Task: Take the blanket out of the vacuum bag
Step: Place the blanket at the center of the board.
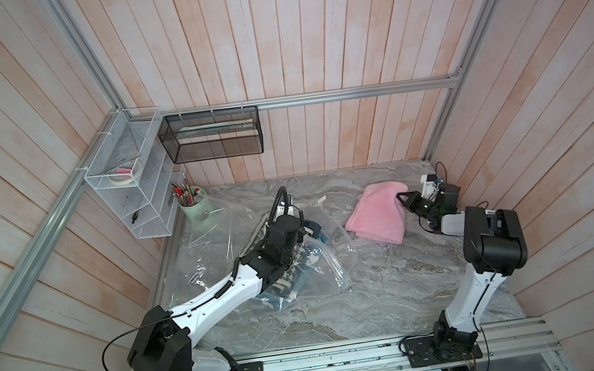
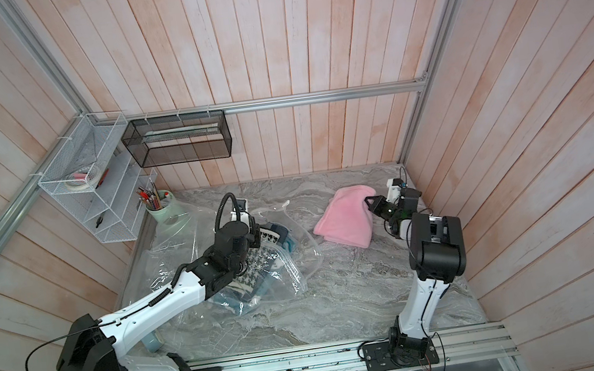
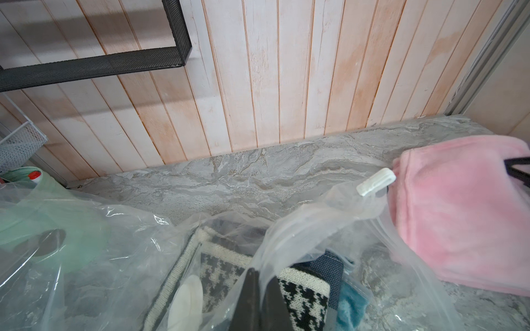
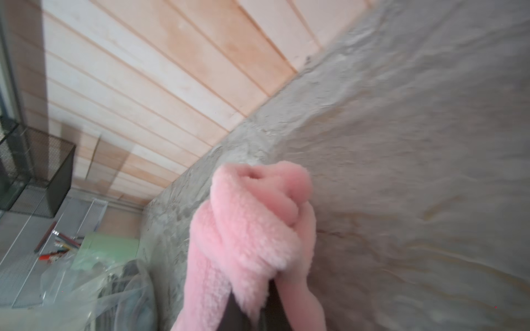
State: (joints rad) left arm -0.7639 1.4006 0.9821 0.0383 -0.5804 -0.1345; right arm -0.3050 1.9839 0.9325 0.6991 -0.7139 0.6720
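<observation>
Right tool (image 1: pixel 401 196) clamps the pink blanket (image 1: pixel 374 217) on the bench (image 1: pixel 378 292); only the left wrist view shows left tool (image 3: pixel 262 289) pinching vacuum bag (image 3: pixel 301 229) plastic.

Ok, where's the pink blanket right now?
In both top views the pink blanket rests outside the vacuum bag, on the table's far right side, with the right gripper shut on its edge.

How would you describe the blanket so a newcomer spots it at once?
Find the grey marble table, then its far corner on the robot's right, where the right gripper is shut on a fold. That heap outside the clear vacuum bag is the blanket: pink and fluffy, unlike the bagged black-and-white knit and blue cloth.
</observation>
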